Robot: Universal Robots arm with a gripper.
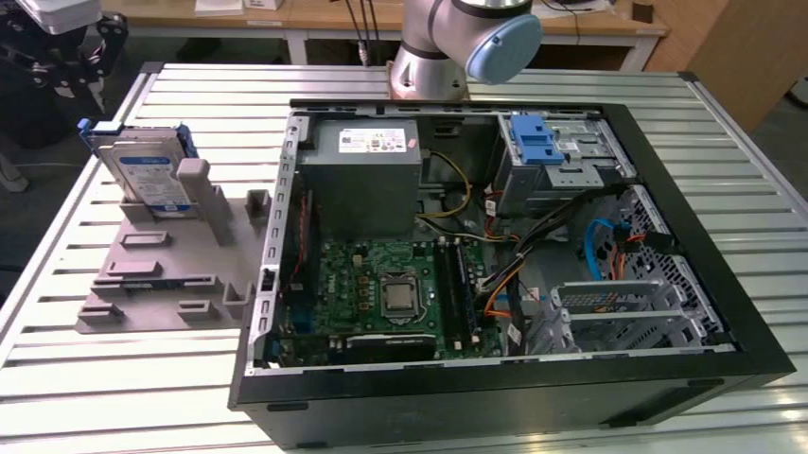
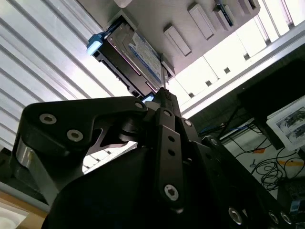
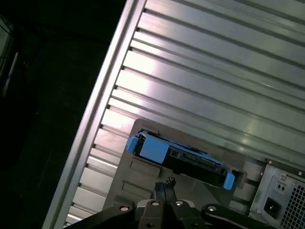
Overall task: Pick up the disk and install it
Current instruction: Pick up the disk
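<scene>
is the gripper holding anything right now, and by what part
Nothing is held. The gripper hangs clear of the disk, which stands on edge in the grey holder.

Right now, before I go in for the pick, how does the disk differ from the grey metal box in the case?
The disk stands on edge in a grey holder on the table, outside the computer case; the grey metal box sits inside it. The disk is thin and smaller; the box is bulkier. The disk has blue rails; the box has none. Both are rectangular and carry a label.
</scene>
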